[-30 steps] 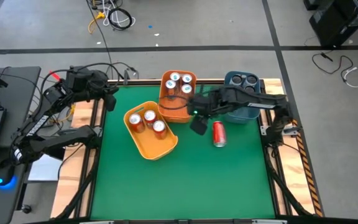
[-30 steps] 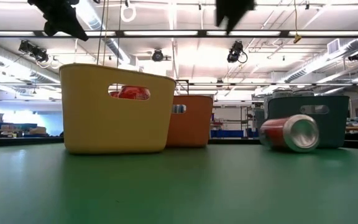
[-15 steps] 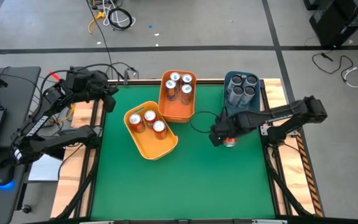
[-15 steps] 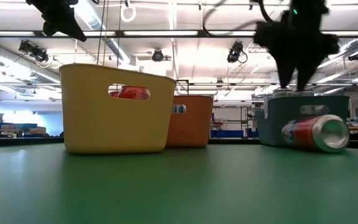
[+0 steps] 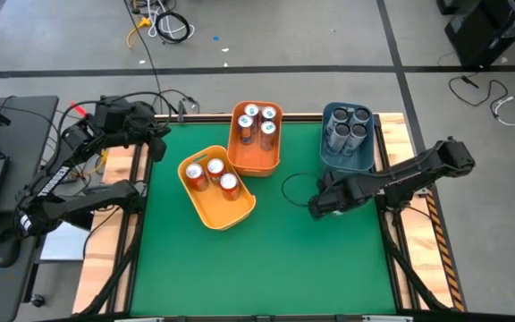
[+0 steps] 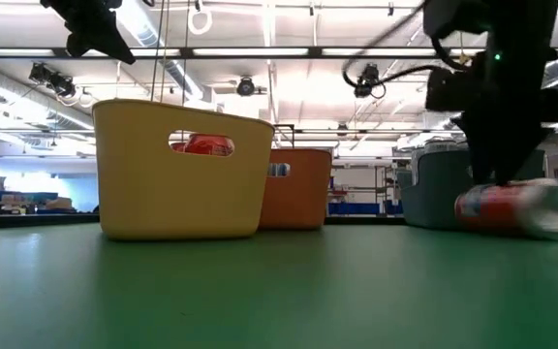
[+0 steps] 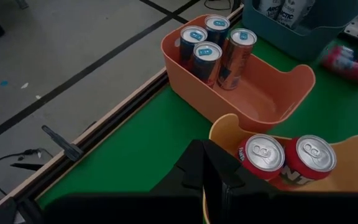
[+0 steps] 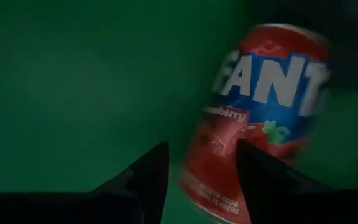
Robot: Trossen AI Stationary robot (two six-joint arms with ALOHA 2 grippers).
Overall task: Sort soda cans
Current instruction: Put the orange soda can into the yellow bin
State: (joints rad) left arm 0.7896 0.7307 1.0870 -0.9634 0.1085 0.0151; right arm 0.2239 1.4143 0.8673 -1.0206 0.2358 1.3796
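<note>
Since half a second ago the right gripper [image 5: 316,208] has been dropping lower and slightly toward the bottom of the high view, and the red can [image 6: 511,207] lying on its side has been rolling toward the right edge of the low view. The right gripper is now hovering right of centre above the green table [image 5: 240,259], directly over that can, which is hidden beneath it from above. In the right wrist view its fingers [image 8: 143,176] are standing narrowly apart with the lower end of the red can [image 8: 250,118] showing between them. The yellow bin [image 5: 217,188], left of centre, is holding three red cans [image 5: 213,173]; the orange bin [image 5: 256,139] above it is holding cans with blue-marked tops [image 5: 257,121]; the blue bin [image 5: 347,139] at upper right is holding four dark cans [image 5: 347,123]. The left gripper [image 5: 159,143] is waiting at the table's upper-left corner; its fingers are shut.
</note>
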